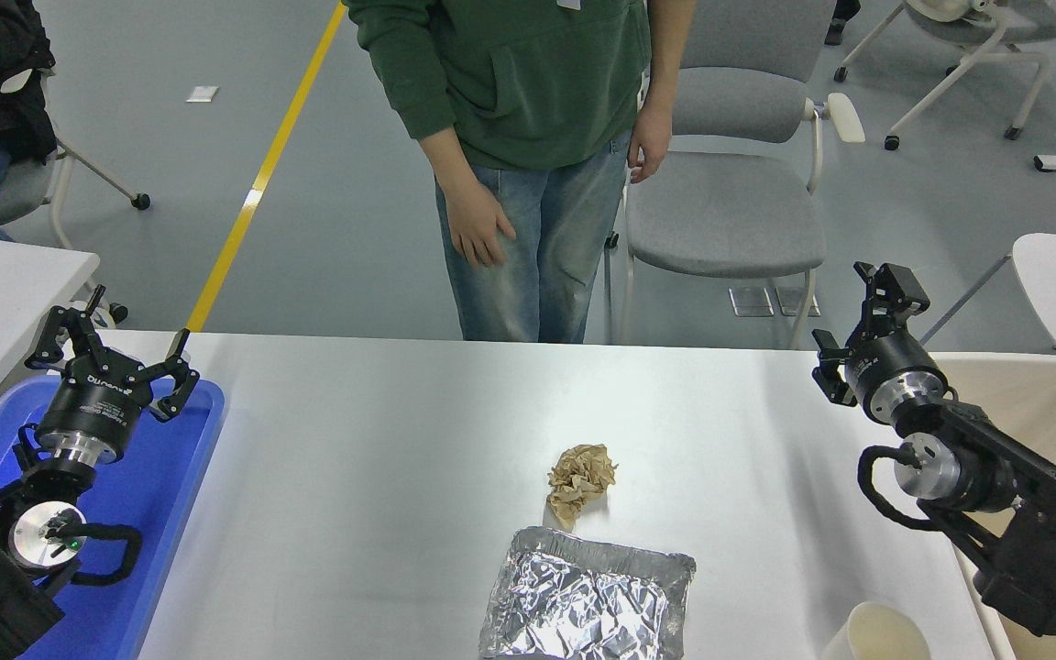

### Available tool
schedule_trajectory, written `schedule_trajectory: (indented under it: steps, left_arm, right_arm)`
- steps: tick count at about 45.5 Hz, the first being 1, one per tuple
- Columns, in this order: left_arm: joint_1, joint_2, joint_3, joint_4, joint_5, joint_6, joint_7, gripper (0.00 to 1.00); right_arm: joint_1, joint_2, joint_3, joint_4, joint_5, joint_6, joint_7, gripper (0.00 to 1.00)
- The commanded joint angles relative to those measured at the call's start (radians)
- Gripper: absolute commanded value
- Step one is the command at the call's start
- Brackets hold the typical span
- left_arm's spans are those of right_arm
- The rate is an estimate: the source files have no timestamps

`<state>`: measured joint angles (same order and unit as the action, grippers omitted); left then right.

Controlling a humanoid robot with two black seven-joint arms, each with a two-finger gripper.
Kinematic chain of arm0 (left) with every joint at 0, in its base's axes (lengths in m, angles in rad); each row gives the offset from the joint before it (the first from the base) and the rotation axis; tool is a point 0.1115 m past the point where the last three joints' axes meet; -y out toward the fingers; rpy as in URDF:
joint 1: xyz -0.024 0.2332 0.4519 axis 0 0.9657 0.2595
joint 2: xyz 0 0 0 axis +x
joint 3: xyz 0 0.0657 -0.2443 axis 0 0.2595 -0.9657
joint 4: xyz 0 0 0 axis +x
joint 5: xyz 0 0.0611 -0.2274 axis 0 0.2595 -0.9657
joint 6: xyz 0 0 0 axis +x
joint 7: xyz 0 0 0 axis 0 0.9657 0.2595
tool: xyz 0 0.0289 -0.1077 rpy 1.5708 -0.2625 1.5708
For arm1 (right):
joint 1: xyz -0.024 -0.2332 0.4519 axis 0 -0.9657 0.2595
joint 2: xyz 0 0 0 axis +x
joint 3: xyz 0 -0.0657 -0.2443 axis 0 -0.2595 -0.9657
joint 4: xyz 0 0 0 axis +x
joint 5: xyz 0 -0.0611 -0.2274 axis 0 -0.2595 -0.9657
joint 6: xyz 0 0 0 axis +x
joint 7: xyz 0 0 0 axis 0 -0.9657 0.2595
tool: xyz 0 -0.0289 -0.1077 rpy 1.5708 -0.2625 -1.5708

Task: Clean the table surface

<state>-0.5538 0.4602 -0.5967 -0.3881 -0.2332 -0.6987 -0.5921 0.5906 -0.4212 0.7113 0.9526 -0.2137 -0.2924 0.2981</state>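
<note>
centrally crumpled paper (580, 481) touches foil tray (588, 600) on table surface (381, 458).

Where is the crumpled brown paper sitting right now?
In the head view, the crumpled brown paper lies on the white table, slightly right of centre, just beyond the far edge of the foil tray and apart from both grippers.
</note>
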Motion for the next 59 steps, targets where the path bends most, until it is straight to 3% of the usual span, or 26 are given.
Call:
schedule_trajectory:
  steps: [1,43,59]
  left_arm:
    - [0.0,0.0,0.0,0.0,0.0,0.001,0.002,1.0]
    - [0.0,0.002,0.005,0.0,0.0,-0.001,0.0,1.0]
    - [0.0,0.002,0.003,0.0,0.0,-0.001,0.0,1.0]
  right_arm:
    - [0.0,-0.001,-0.001,0.0,0.001,-0.004,0.001,1.0]
    - [0.003,-0.007,-0.015,0.002,-0.013,0.01,-0.001,1.0]
    - [0.113,-0.221,-0.331,0.089,-0.055,0.095,-0.007,1.0]
